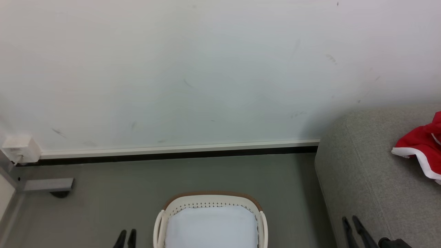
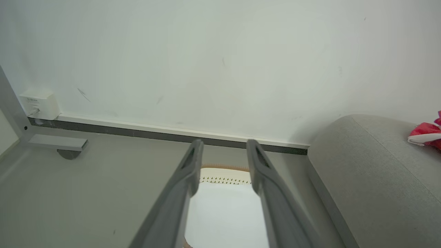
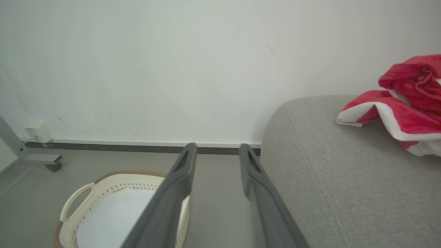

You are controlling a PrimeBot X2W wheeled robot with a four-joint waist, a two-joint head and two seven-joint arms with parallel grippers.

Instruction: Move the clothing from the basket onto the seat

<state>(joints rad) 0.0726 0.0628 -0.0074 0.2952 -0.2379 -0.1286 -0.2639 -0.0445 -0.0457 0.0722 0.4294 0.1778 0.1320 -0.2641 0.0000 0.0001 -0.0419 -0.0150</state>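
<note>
The white basket (image 1: 211,199) with its brown rim stands on the floor at the bottom centre, and a pale flat liner lies inside it. Red clothing (image 1: 423,148) with white trim lies on the grey seat (image 1: 361,179) at the right. My left gripper (image 1: 126,238) hangs just left of the basket, and my right gripper (image 1: 351,224) is over the seat's near corner. In the left wrist view the left gripper (image 2: 224,148) is open and holds nothing, above the basket (image 2: 225,175). The right gripper (image 3: 216,151) is likewise open, between the basket (image 3: 74,203) and the seat (image 3: 344,186), with the clothing (image 3: 406,103) at upper right.
A white wall with a dark baseboard (image 1: 172,154) runs behind the basket. A white socket box (image 1: 19,148) and a grey metal frame foot (image 1: 48,185) sit at the far left. Grey floor (image 1: 293,193) lies between the basket and the seat.
</note>
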